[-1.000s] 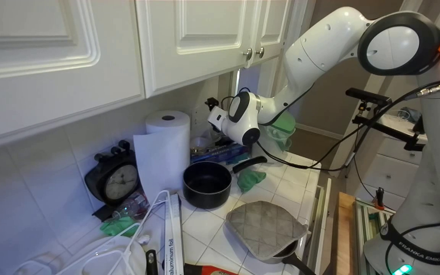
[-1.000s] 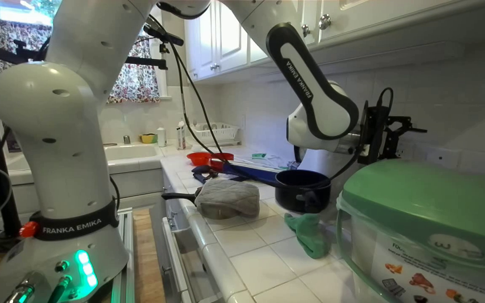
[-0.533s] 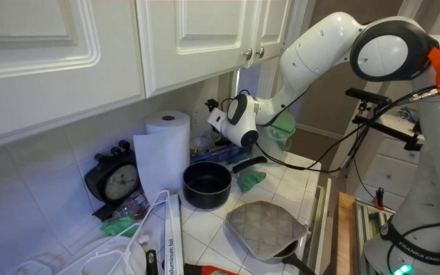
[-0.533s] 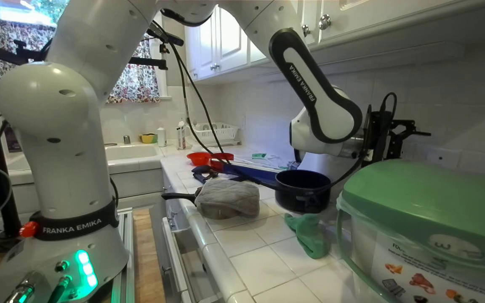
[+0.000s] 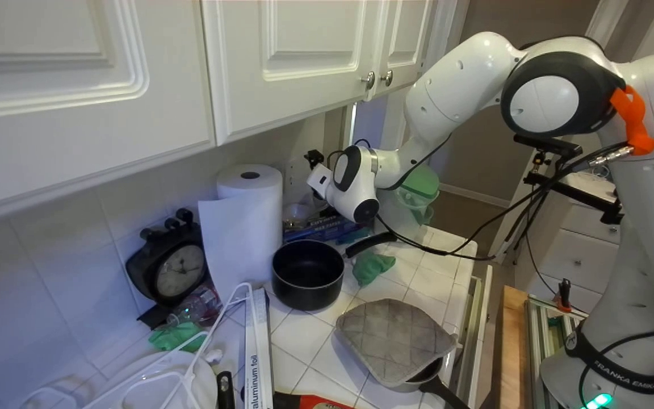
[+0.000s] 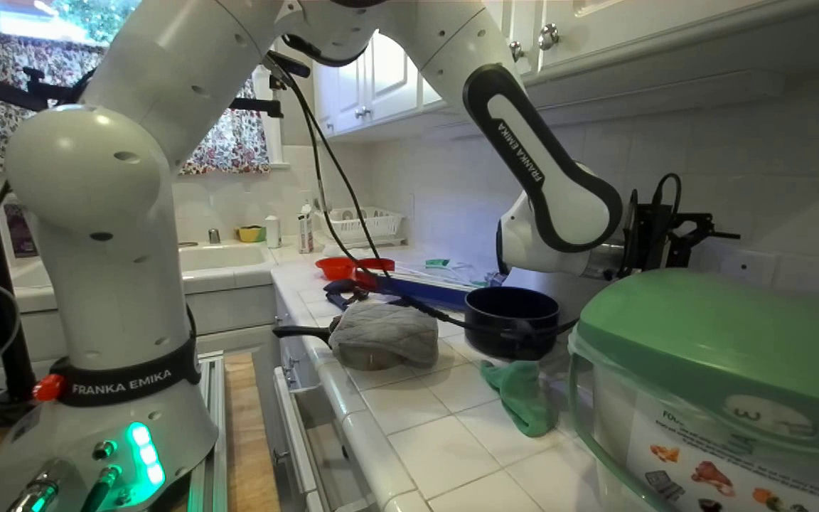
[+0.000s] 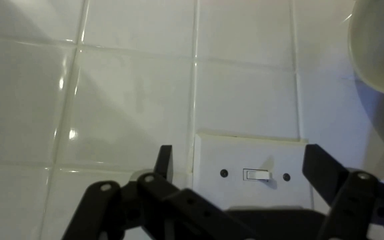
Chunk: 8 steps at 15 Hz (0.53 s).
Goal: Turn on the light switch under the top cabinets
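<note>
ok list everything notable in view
Panelled top cabinets: several, white, above tiled counter
Toggle light switch: 1, white, on tiled wall
Upright paper roll: 1, white, on counter
Round saucepan: 1, black, on counter
Quilted pot holder: 1, grey, over dark pan
Crumpled cloths: 2, green, on counter
Round-faced clock: 1, black, by wall
Lidded plastic bin: 1, green lid, counter end
Jointed robot arm: 1, white, over counter
Open claw: 1, black, facing switch

Window [image 6: 47, 27] overexposed in an exterior view; wall [image 5: 43, 284] under cabinets [image 5: 293, 76] dim, bluish. Wrist view slightly soft: small bright glints on tiles [image 7: 128, 100], faint shadows beside switch [image 7: 258, 175]. Base lights [image 6: 145, 454] glow green, centres clipped white.
</note>
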Tool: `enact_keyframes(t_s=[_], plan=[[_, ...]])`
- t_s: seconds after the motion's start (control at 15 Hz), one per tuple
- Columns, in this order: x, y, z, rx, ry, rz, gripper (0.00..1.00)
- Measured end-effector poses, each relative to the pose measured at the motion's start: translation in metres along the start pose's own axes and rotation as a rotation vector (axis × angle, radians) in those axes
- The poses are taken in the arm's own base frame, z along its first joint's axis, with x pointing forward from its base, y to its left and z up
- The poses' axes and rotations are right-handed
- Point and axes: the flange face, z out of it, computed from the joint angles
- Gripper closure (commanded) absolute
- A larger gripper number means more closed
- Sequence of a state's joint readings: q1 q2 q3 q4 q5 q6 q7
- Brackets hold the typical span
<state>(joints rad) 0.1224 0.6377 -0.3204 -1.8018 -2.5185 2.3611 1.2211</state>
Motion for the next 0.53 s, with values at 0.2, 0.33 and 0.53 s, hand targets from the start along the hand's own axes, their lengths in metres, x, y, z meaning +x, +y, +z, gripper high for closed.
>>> enact_keyframes(t_s=[0.2,0.33,0.53], plan=[[0.003,-0.002,0.008,-0.019,0.007,0.014,0.0],[0.004,-0.004,0.014,-0.024,0.012,0.022,0.0],[0.006,-0.006,0.02,-0.031,0.022,0.033,0.0]])
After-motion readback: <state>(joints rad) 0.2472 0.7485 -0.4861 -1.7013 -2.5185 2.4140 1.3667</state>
